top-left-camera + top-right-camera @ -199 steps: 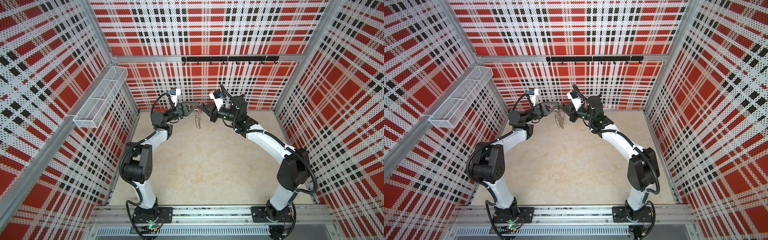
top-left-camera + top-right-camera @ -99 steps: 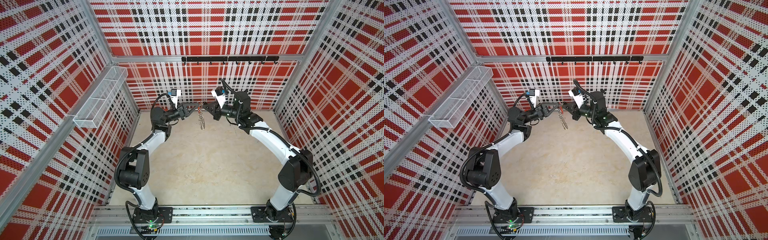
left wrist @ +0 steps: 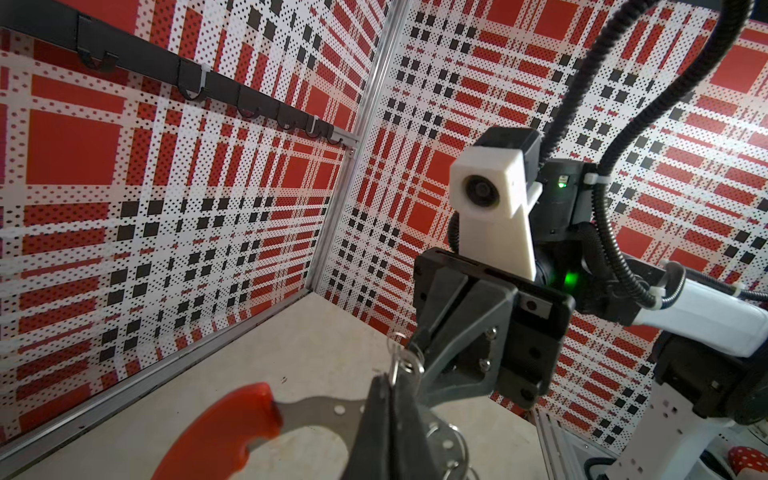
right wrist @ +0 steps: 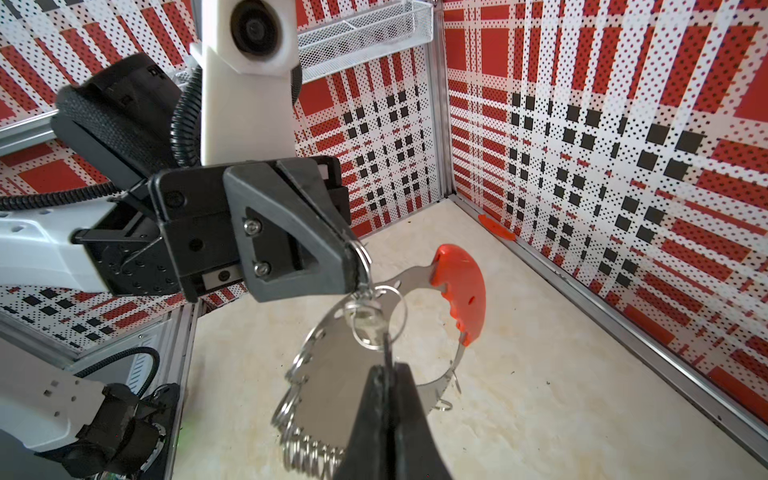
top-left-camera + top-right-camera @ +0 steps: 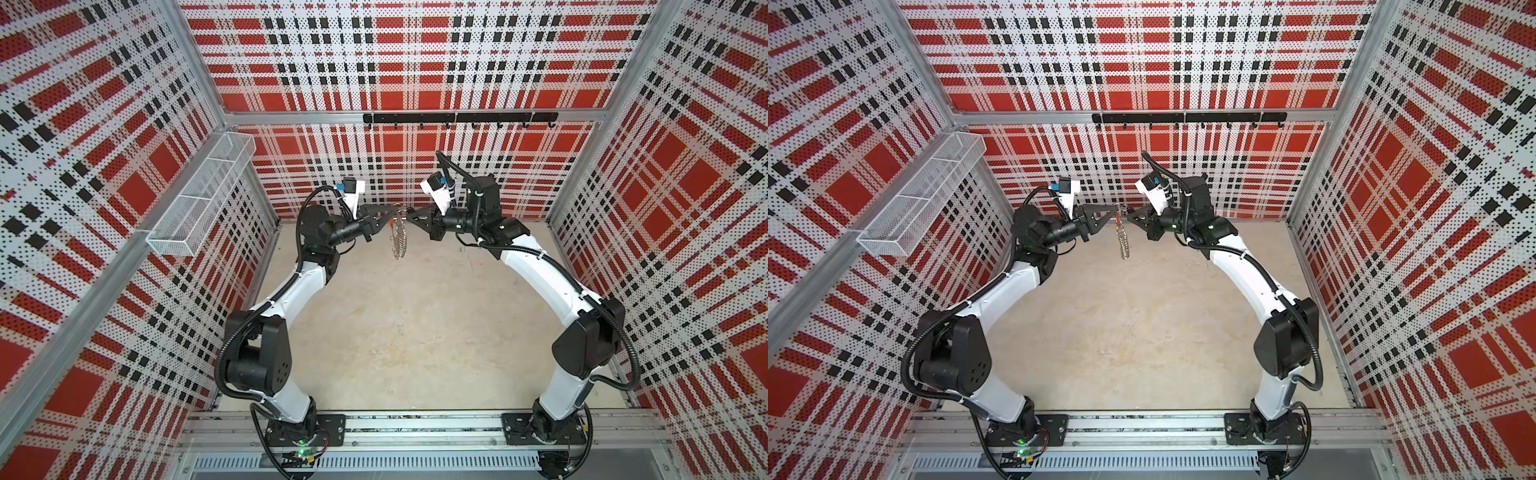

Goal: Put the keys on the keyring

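Both hands have stayed almost in place. The large flat grey crescent keyring point(image 5: 399, 245) hangs upper centre, pinched by the left hand point(image 5: 394, 212); the right hand point(image 5: 409, 217) clamps the tiny silver key with black plastic tag point(image 4: 369, 322), threading apparently unfinished.

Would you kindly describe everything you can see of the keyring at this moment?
The keyring is a flat grey metal crescent with a red grip segment and small silver split rings along its rim. It hangs in the air above the table, held at its upper end by the shut left gripper. The right gripper pinches the tag of a small key beside its rim.
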You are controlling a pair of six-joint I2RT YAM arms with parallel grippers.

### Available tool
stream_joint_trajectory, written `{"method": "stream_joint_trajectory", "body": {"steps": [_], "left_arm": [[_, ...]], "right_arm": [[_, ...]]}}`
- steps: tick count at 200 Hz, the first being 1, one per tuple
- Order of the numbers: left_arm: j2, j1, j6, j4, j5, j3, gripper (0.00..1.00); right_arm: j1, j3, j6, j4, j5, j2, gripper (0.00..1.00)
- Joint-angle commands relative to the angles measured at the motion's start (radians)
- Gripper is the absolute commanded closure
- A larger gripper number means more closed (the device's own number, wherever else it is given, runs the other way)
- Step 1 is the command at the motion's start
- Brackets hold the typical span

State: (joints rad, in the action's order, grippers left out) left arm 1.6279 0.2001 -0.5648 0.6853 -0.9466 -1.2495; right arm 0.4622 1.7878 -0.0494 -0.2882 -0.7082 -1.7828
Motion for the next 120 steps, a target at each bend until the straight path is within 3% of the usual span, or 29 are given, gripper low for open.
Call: {"method": "stream_joint_trajectory", "body": {"steps": [1,44,120], "left_arm": [[-0.046,-0.017,0.076,-0.001,0.098,0.000,1.00],[-0.095,0.014,0.240,-0.015,0.163,0.051,1.00],[-0.075,0.028,0.233,-0.035,0.138,0.029,1.00]], "right_arm": [[-0.040,0.023,0.020,-0.044,-0.002,-0.010,0.96],[-0.036,0.038,0.016,-0.043,-0.025,-0.024,0.96],[-0.015,0.088,0.011,-0.045,-0.034,-0.056,0.98]]}}
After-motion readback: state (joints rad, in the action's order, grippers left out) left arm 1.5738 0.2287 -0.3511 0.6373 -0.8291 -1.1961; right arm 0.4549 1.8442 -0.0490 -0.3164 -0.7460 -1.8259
